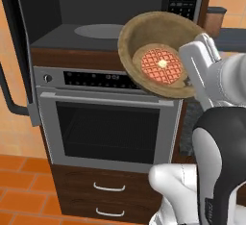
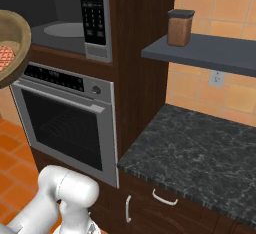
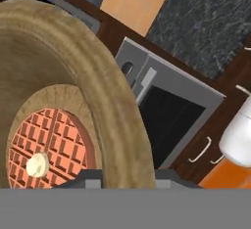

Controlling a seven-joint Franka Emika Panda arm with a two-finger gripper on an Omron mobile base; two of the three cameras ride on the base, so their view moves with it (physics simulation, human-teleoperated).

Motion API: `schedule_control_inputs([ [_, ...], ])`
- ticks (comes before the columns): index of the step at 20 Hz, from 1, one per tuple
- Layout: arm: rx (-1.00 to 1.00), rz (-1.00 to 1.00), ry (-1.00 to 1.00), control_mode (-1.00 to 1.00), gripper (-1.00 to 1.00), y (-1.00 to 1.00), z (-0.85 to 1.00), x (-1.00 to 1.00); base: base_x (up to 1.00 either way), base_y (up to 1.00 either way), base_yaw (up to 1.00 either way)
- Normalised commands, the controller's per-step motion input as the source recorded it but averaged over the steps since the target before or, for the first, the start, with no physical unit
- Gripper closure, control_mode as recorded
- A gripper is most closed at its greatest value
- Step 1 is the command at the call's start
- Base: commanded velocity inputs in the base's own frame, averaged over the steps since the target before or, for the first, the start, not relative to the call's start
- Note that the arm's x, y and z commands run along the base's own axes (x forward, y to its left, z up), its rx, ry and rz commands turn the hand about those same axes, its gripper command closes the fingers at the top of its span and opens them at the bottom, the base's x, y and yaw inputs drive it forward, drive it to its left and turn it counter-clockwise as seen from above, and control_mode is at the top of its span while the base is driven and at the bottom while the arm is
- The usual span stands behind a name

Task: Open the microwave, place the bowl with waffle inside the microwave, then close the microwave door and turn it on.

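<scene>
The wide silver-grey framed microwave (image 1: 110, 22) is found open ahead of and above the two-finger gripper (image 1: 192, 77), its dark glass door (image 1: 14, 51) swung aside. The placing step is judged in hand. The round tan wooden bowl (image 1: 144, 36), rim pinched by partly closed jaws, is carried tilted with the small reddish gridded waffle (image 1: 162, 65); levelling and advancing over the turntable is called for.

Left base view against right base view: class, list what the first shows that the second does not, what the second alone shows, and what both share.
Left base view alone: the microwave door swung open, the gripper gripping the rim of the tilted bowl, the butter pat on the waffle, two drawers.
Right base view alone: a wall outlet.
Both: the microwave with its turntable, the wall oven, bowl, waffle, a dark stone counter, a shelf with a brown jar.
</scene>
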Motion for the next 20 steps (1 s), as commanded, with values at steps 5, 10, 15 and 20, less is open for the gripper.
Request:
schedule_control_inputs([
  [5, -0.01, 0.00, 0.00, -1.00, 1.00, 0.48, 0.03, 0.75, 0.00, 0.00, 0.00],
  [10, -0.04, 0.00, 0.00, -1.00, 1.00, 0.27, 0.18, 0.76, 0.00, 0.00, 0.00],
  [15, -0.01, -0.03, 0.00, -1.00, 1.00, 0.25, 0.15, 0.91, 0.00, 0.00, 0.00],
  [20, -0.01, -0.03, 0.00, -1.00, 1.00, 0.13, 0.06, 0.96, 0.00, 0.00, 0.00],
])
